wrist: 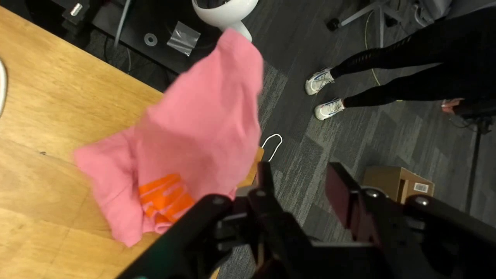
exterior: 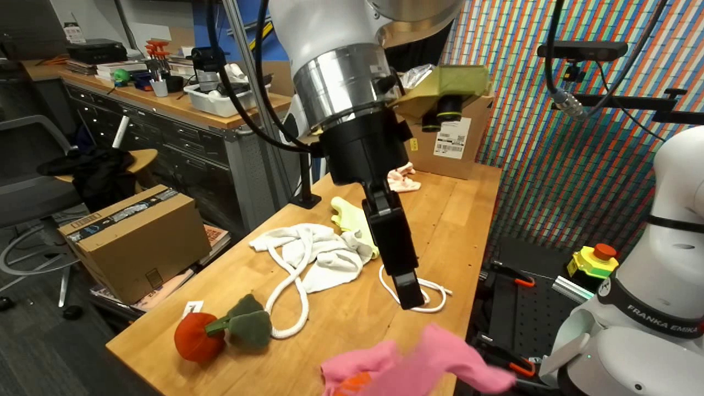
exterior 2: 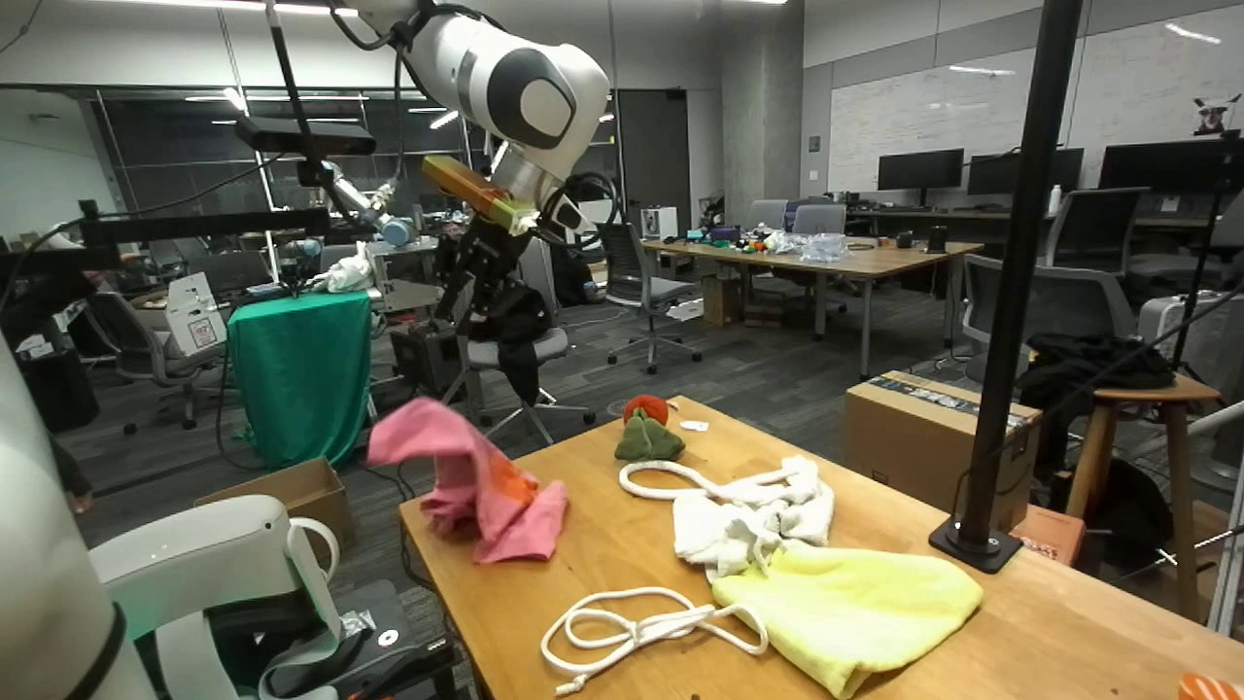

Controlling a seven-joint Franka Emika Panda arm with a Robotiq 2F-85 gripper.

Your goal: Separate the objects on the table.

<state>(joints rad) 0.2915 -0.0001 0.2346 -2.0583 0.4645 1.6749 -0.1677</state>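
One pink cloth (exterior: 410, 368) with orange markings rests nearest in an exterior view on the tabletop (exterior: 456, 220), its upper end raised and blurred. Apart from it, the end effector (wrist: 300, 172) hangs higher, fingers (wrist: 266, 178) partly open around nothing but a view of floor (wrist: 321, 135). Farther lie a red plush toy (exterior: 198, 338) beside a green plush toy (exterior: 250, 327), a knotted white cord (exterior 2: 634, 634), a white cloth (exterior: 335, 261) touching a yellow cloth (exterior 2: 855, 608), then a cardboard box (exterior: 454, 165).

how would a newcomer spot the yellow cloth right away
In an exterior view, find the wooden table and the black pole standing at its edge. Between that pole and the knotted white cord lies the yellow cloth, beside the white cloth. Its yellow colour sets it apart from the white cloth and the pink cloth.
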